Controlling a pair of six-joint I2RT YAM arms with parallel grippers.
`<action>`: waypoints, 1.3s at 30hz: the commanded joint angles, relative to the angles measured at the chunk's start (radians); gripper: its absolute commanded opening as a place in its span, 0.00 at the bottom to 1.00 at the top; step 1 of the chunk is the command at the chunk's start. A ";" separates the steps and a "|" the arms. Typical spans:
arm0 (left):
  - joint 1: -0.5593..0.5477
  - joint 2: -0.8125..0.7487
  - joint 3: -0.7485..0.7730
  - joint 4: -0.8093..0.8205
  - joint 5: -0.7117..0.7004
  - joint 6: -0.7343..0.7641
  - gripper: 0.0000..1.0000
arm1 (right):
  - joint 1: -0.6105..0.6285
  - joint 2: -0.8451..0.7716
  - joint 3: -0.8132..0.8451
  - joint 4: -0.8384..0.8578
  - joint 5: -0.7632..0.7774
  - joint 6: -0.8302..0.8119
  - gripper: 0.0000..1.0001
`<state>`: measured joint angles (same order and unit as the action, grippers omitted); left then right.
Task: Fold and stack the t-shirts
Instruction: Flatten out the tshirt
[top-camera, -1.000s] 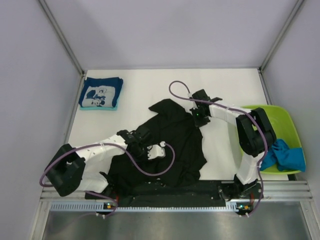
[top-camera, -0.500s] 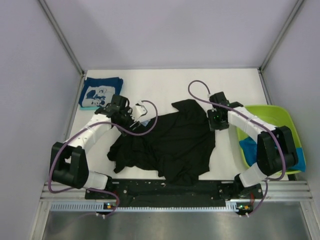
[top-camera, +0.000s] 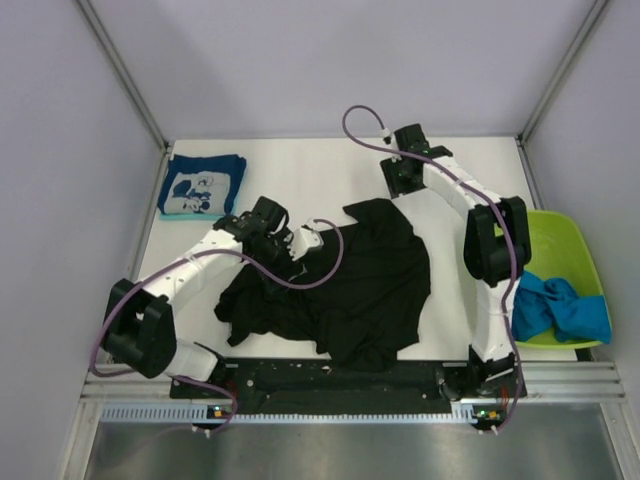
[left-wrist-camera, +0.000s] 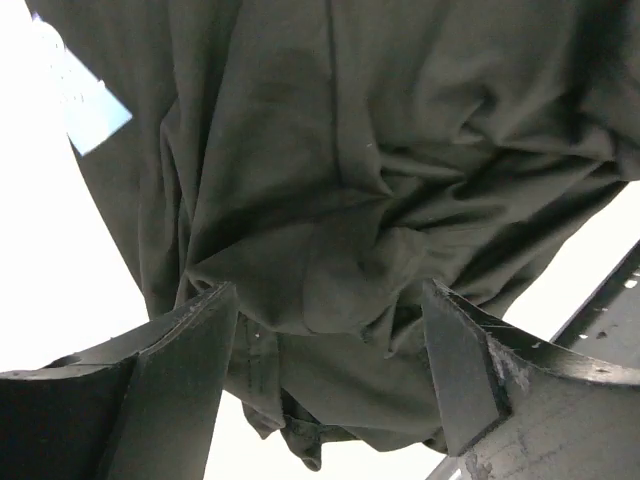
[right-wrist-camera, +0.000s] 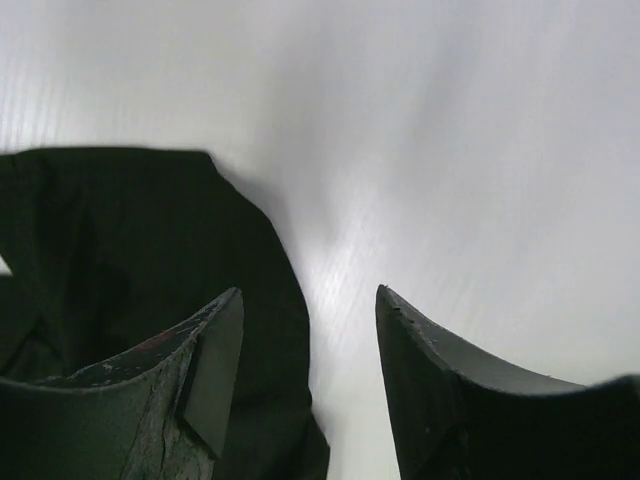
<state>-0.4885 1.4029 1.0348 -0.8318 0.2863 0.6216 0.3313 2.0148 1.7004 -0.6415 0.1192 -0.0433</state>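
Note:
A large black t-shirt (top-camera: 365, 285) lies crumpled and partly spread on the white table (top-camera: 300, 165). Just above the shirt's left part hovers my left gripper (top-camera: 285, 245), open; in the left wrist view its fingertips (left-wrist-camera: 205, 330) straddle wrinkled black cloth (left-wrist-camera: 350, 200) without pinching it. My right gripper (top-camera: 404, 176) is open over bare table beyond the shirt's far edge, with the black hem (right-wrist-camera: 150, 260) beside its left finger. A folded navy t-shirt (top-camera: 203, 186) with a white graphic sits at the back left. Bright blue t-shirts (top-camera: 562, 310) lie in the tub.
A lime-green tub (top-camera: 555, 240) stands at the right edge of the table. A black rail (top-camera: 330, 380) runs along the near edge by the arm bases. Grey walls with metal posts close in the back and sides. A pale blue patch (left-wrist-camera: 88, 100) shows beside the black cloth.
Both grippers have opened and let go of the black shirt, which still lies crumpled. The right gripper has moved away to the back of the table.

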 joint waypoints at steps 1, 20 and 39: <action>0.008 0.063 -0.015 0.062 -0.146 -0.063 0.74 | 0.003 0.152 0.145 -0.014 -0.160 -0.033 0.56; 0.154 -0.040 0.191 -0.047 -0.381 -0.060 0.00 | -0.035 0.047 0.185 -0.027 -0.265 0.027 0.00; 0.151 -0.462 0.758 -0.269 -0.426 0.188 0.00 | -0.058 -0.951 0.318 -0.026 -0.147 -0.069 0.00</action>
<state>-0.3367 1.0233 1.6737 -1.0286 -0.2070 0.7555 0.2745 1.1255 1.9869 -0.6552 -0.0204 -0.0887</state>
